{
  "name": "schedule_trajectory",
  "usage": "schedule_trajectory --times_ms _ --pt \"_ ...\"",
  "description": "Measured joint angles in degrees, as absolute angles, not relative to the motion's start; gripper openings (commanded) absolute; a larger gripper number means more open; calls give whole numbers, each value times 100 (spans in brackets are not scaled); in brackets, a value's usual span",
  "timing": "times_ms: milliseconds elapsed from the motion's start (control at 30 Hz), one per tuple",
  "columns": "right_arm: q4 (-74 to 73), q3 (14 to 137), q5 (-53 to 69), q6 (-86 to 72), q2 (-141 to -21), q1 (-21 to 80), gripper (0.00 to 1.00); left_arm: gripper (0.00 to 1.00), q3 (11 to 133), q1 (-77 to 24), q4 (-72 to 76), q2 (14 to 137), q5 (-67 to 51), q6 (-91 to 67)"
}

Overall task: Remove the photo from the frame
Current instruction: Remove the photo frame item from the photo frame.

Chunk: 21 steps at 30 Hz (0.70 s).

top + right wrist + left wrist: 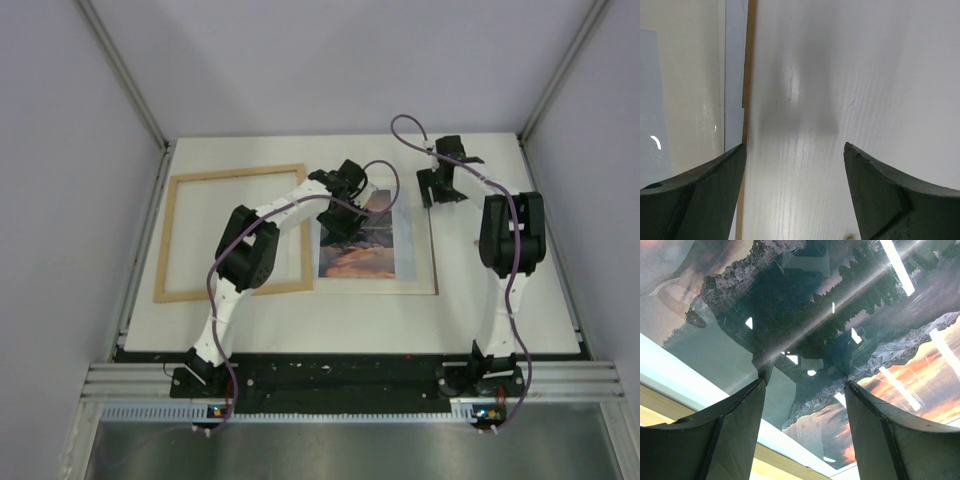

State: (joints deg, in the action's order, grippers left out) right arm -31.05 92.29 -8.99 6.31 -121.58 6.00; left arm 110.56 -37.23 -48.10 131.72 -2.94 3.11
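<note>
the photo [365, 255] lies flat in the middle of the table [500, 320]. it is outside the frame [240, 174], which sits just beside it at 9 o'clock and looks empty. so i think the main job is done, or almost. the left gripper [340, 218] hangs low over the photo, jaws wide, holding nothing. the right gripper [440, 190], at 2 o'clock from the photo, is wide too, over table. i can read no words or labels.

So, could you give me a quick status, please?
Left claw open over photo; right claw open over table. Photo lies outside frame. Nothing blocking.
</note>
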Motion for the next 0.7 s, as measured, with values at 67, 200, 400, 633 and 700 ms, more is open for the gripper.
schedule_trajectory --times_ms 67,200,400,633,700 --pt "-3089 9227 -921 659 -12158 624 79 70 11056 -3723 -4810 13172 -294 311" --pt "-3070 9223 -1017 738 -12158 698 79 70 11056 -3723 -4810 13172 -290 314" --pt "-3059 9223 -1157 801 -12158 746 79 70 11056 -3723 -4834 13170 -204 311" --pt "-3035 9225 -1323 926 -12178 803 79 71 10991 -3723 -4993 13115 198 325" --pt "-3028 9225 -1352 947 -12180 814 79 71 10901 -3717 -5026 13058 331 349"
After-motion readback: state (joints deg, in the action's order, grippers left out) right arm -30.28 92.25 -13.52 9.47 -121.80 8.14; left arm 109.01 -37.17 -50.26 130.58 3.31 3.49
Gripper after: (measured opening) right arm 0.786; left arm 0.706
